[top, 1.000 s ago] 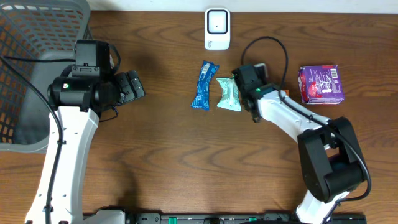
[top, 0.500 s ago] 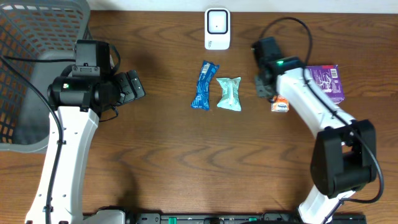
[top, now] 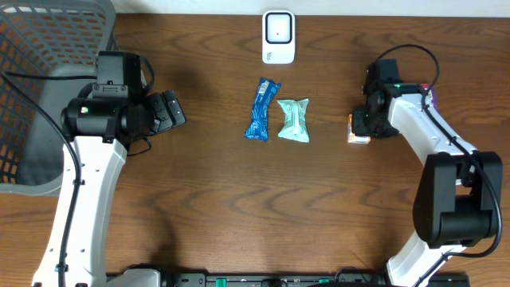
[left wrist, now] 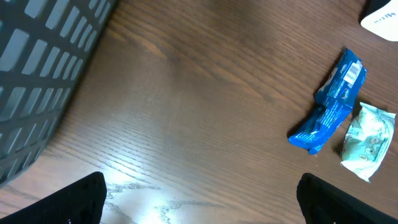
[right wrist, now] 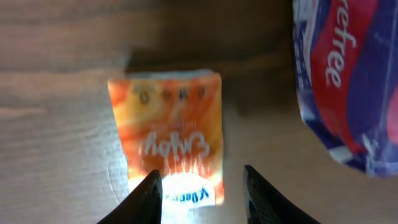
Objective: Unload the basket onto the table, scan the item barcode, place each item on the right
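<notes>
A small orange packet (top: 358,132) lies flat on the wooden table, right of centre. My right gripper (top: 368,125) hovers just over it. In the right wrist view the gripper (right wrist: 202,200) stands open, and the packet's (right wrist: 166,134) near end lies between the dark fingertips (right wrist: 151,194). A blue wrapper (top: 261,109) and a pale green packet (top: 293,119) lie side by side at the middle. The white scanner (top: 278,36) stands at the back edge. My left gripper (top: 170,111) is open above bare wood at the left, holding nothing.
A grey mesh basket (top: 48,48) fills the far left corner. A purple package (right wrist: 348,81) lies just right of the orange packet, mostly under my right arm in the overhead view. The left wrist view shows the blue wrapper (left wrist: 329,102) and the green packet (left wrist: 368,140).
My right arm has swung right, from beside the green packet to over the orange packet, and its jaws have narrowed a little. The left arm has not moved.
</notes>
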